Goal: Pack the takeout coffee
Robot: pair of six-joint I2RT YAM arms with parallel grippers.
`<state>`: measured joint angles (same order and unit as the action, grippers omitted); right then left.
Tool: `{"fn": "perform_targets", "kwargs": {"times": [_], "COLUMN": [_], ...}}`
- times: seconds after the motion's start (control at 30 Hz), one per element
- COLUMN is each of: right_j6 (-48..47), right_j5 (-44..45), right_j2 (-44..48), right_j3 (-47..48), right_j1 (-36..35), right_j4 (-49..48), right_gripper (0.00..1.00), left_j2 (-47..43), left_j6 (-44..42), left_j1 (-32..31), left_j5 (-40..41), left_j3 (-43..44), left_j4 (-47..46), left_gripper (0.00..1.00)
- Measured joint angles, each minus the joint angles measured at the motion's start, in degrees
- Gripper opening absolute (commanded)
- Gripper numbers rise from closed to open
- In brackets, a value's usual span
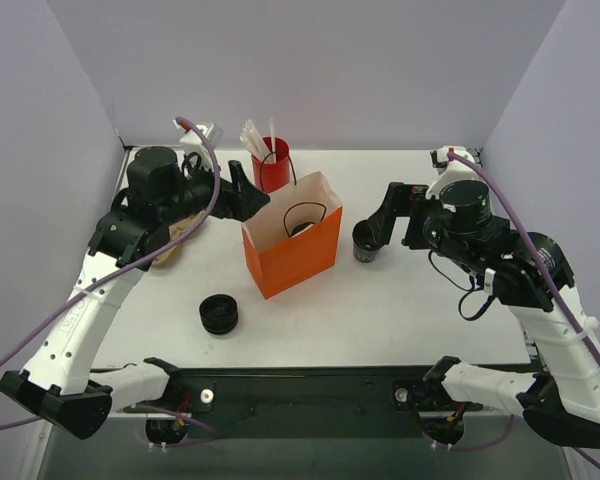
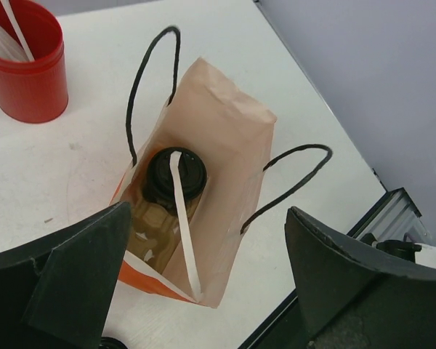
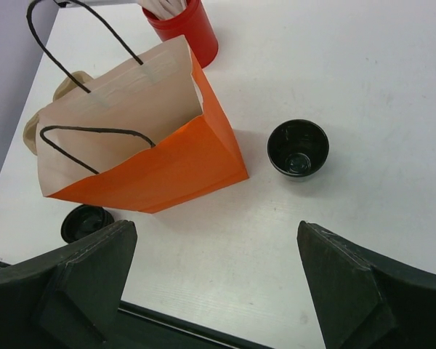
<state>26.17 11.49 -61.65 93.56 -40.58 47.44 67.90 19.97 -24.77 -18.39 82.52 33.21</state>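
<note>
An orange paper bag with black handles stands open mid-table. Inside it, in the left wrist view, sits a takeout coffee, a clear cup with its black lid on, and a white straw lies across the lid down into the bag. My left gripper hovers open just over the bag's mouth, holding nothing; from above, the left gripper is at the bag's back left corner. A lidless black cup stands right of the bag. My right gripper is open and empty, just near of that cup.
A red cup of white straws stands behind the bag. A low stack of black lids lies front left of the bag. A tan paper object lies under the left arm. The bag's handles stick up.
</note>
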Motion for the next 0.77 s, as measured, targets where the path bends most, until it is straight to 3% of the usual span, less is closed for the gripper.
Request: {"fn": "perform_targets", "kwargs": {"times": [0.17,0.47,0.77], "right_j6": [0.6,0.9,2.0], "right_j5": [1.8,3.5,4.2], "right_j2": [-0.1,0.8,2.2], "right_j3": [2.6,3.5,3.4], "right_j1": [0.0,0.0,0.0], "right_j4": [0.7,0.8,0.4], "right_gripper": [1.0,1.0,1.0], "left_j2": [-3.1,-15.1,-16.9], "left_j6": [0.5,2.4,3.4], "left_j1": [0.0,0.0,0.0], "left_j5": [-0.1,-1.2,-1.9], "left_j3": [1.8,-4.3,-7.8], "left_j4": [-0.3,-4.2,-5.1], "left_gripper": [0.97,0.97,0.97]}}
